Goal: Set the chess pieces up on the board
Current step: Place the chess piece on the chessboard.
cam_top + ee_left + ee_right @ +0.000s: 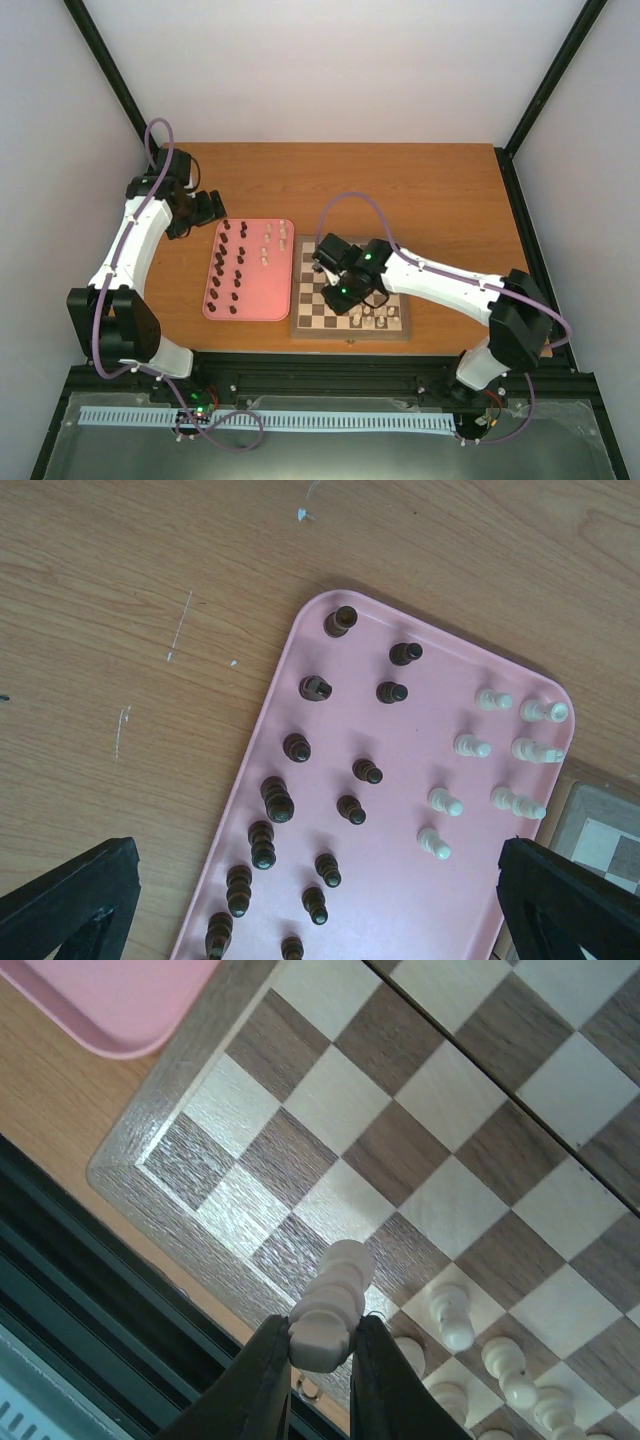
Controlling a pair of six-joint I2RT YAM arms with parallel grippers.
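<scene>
Chess pieces [228, 270] lay mostly on the pink tray [262, 298], with dark ones in columns on its left and a few cream ones [270, 240] at its far right. My left gripper [205, 210] hung above the tray's far end, jaws spread wide and empty. Just right of the tray sat the board [312, 310], with several cream pieces [375, 318] along its near edge. My right gripper [320, 1332] hovered over the board's near left corner, its fingers [268, 1385] pinching one cream piece [335, 1295] by its end, tilted.
</scene>
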